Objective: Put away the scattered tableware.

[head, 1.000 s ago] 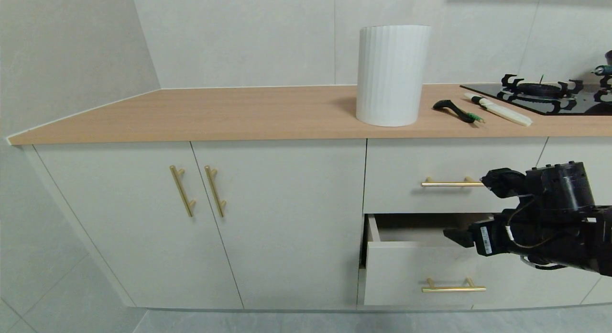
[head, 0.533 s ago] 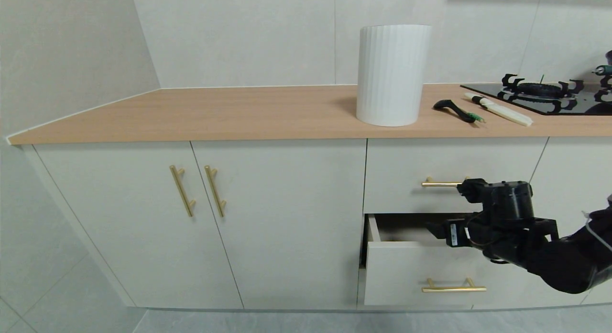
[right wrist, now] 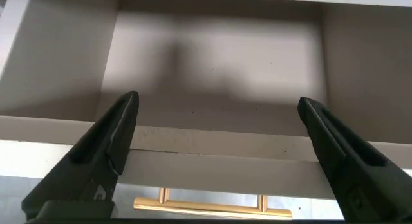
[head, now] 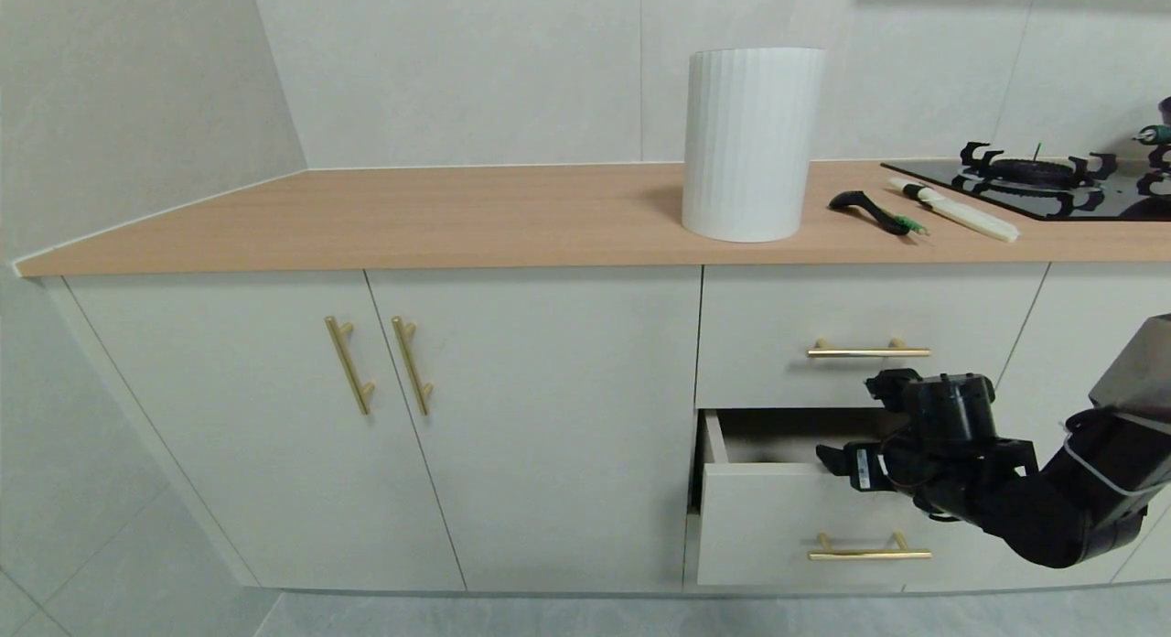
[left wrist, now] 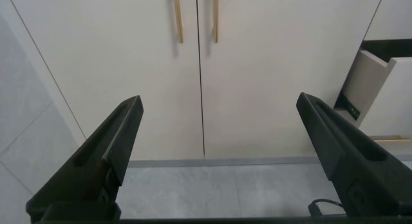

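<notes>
A kitchen counter (head: pixel 457 216) with a wooden top runs across the head view, with pale cabinets under it. Toward the counter's right end stands a tall white ribbed container (head: pixel 748 143). Just to its right, near the counter's front edge, lie two pieces of tableware. One is a black-handled utensil (head: pixel 874 211) with a green tip. Beside it lies a long cream-coloured utensil (head: pixel 961 218), whose far end reaches the near corner of the black gas hob (head: pixel 1034 184). Neither piece has moved since a second ago.

Below that part of the counter, the lower drawer (head: pixel 778 518) stands partly pulled out, no farther than before. The right gripper (head: pixel 855 417) hangs at the drawer's opening, one finger over the top edge of the drawer front and the other higher up. Its jaws are spread wide with nothing between them. The right wrist view looks past the right gripper (right wrist: pixel 217 102) into the lower drawer (right wrist: pixel 219 147), with the drawer's gold handle below.

A second ago this gripper was higher and farther right, with its upper finger covering the end of the upper drawer handle (head: pixel 867 350). It has since come down and to the left, and that handle now shows in full.

The left gripper (left wrist: pixel 219 102) is down low, facing the double cabinet doors (left wrist: pixel 257 89) just above the grey floor (left wrist: pixel 193 185). Its jaws are also wide apart and hold nothing.
</notes>
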